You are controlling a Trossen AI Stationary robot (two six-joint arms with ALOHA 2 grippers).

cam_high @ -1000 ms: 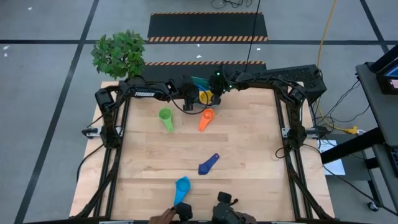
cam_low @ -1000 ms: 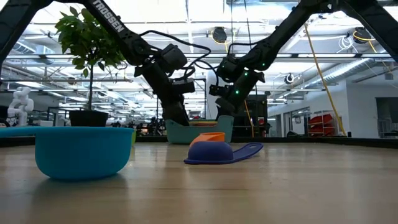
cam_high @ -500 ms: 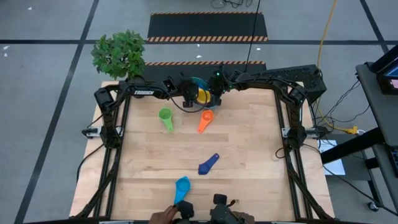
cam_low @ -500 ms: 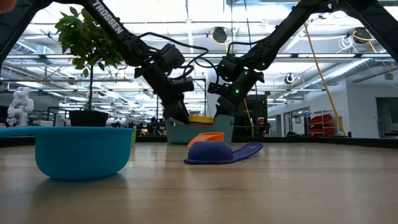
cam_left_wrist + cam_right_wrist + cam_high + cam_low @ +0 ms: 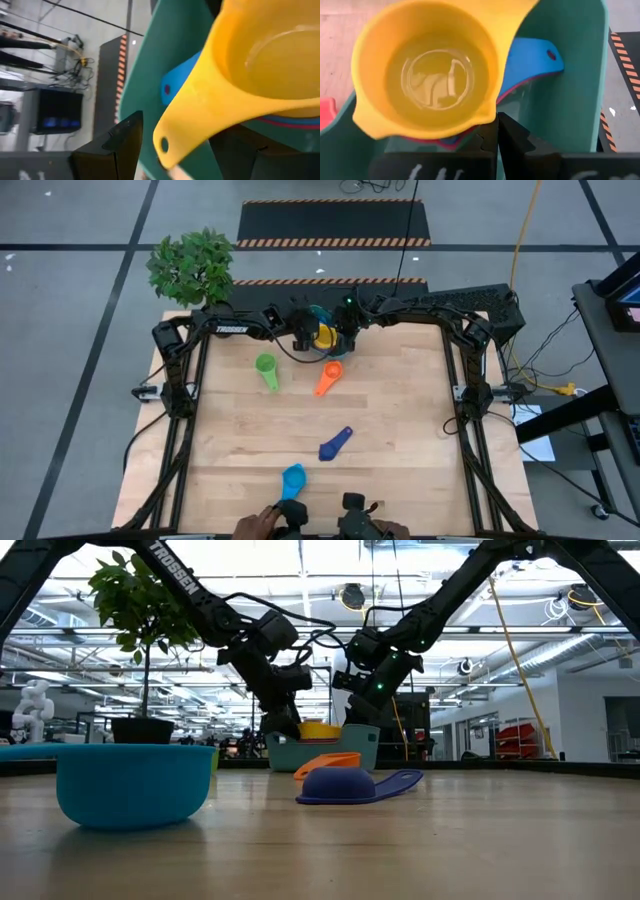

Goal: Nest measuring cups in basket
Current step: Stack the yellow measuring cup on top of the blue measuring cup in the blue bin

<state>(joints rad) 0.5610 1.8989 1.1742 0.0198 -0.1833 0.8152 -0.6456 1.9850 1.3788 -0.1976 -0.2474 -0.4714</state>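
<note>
Four cups lie loose on the bench [image 5: 400, 410]: green cup [image 5: 266, 367] toward the far-left area, orange cup [image 5: 329, 373] just near of the basket, dark blue cup [image 5: 335, 444] mid-bench, light blue cup [image 5: 292, 479] by the near edge.

Basket [image 5: 314, 313] sits at the far edge, about centre, between both arms. Yellow cup [image 5: 427, 82] is over the basket's opening, raised above the rim in low view [image 5: 320, 729]. Under it in the basket: a blue cup [image 5: 532, 57] w/ its handle toward the basket wall, plus a red cup [image 5: 470, 134] showing only as a thin edge.

Left end effector [image 5: 303, 337] is at the basket's left side, fingers [image 5: 120, 142] part open on either side of the yellow cup's handle [image 5: 172, 135]; looks like it grips the handle, contact itself is hard to see. Right end effector [image 5: 345, 332] is at the basket's right side, jaws fully closed on the yellow cup's thin rim.

Plant [image 5: 192, 268] stands off the far-left corner. A person's hand [image 5: 258, 525] shows at the near edge by the light blue cup.
</note>
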